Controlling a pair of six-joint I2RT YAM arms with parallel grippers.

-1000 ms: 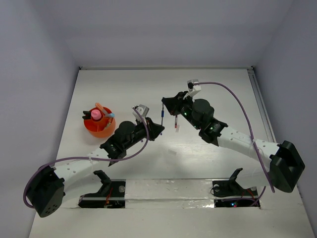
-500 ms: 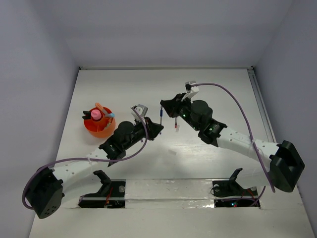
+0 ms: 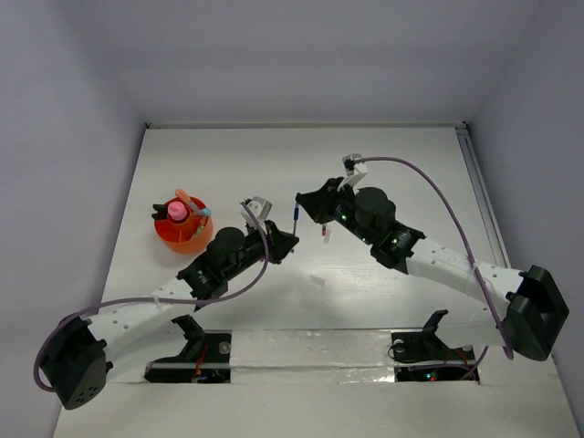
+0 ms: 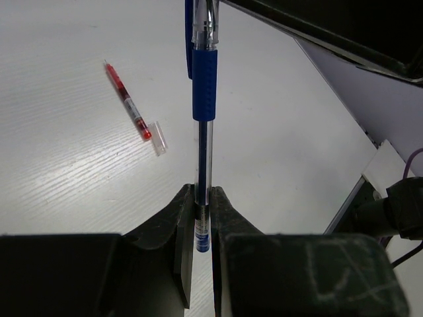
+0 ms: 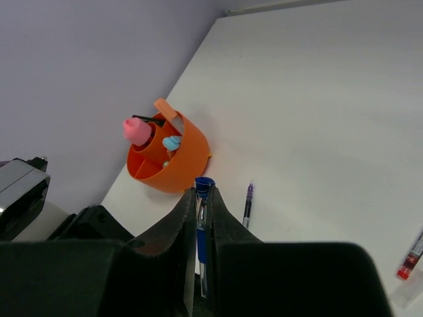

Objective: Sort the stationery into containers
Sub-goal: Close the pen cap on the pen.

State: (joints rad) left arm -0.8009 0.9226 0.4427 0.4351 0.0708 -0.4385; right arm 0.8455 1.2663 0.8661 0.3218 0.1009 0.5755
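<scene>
Both sets of jaws are clenched on the blue pen (image 4: pixel 204 86). The left gripper (image 4: pixel 201 198) pinches its clear barrel near one end, and the right gripper (image 5: pixel 203 198) grasps the other end, where a blue tip pokes out past the fingers. From above, the pen hangs between the two grippers, off the table (image 3: pixel 383 164), well to the right of the orange pot (image 5: pixel 188 155) and not touching it. The pot stands upright near the table's left edge and holds a pink-capped tube (image 5: pixel 137 129) and a pale blue cap (image 5: pixel 172 142). Further from the pot than the blue pen, a slim red pen (image 4: pixel 127 100) lies flat on the table, with a small clear cap (image 4: pixel 158 139) just beside its red end. In the right wrist view, a thin dark pen with a violet end (image 5: pixel 248 203) also lies on the table, on the same side of the pot, between it and the red pen.
</scene>
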